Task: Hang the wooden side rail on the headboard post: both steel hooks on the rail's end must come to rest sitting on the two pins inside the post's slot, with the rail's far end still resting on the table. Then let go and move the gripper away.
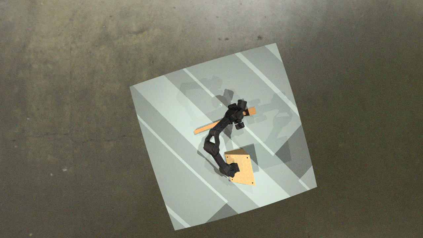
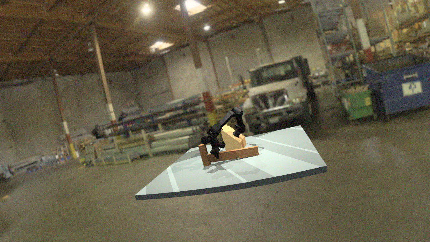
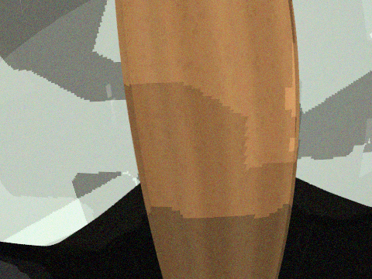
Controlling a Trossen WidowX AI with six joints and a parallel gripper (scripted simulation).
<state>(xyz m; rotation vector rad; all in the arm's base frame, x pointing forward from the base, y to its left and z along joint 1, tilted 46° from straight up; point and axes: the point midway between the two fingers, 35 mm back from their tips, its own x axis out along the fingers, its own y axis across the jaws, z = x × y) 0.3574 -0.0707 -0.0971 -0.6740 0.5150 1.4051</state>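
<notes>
The wooden side rail (image 1: 204,127) (image 2: 237,153) (image 3: 209,58) runs from under the arm out to its far end, low over the table top. Its near end is right beside the headboard post (image 1: 251,110) (image 2: 203,155), which stands upright on the table. My gripper (image 2: 217,156) is shut on the rail close to the post. In the wrist view the rail fills the middle between the black fingers. In the top view the arm covers the grip. The steel hooks, the pins and the slot cannot be made out, so I cannot tell whether the hooks sit on the pins.
The light wooden base block (image 1: 244,170) (image 2: 230,141) carries the arm and stands on the table (image 1: 156,118) (image 2: 288,162), on one side of the rail. The arm reaches from it over the rail. Striped shadows cross the table top.
</notes>
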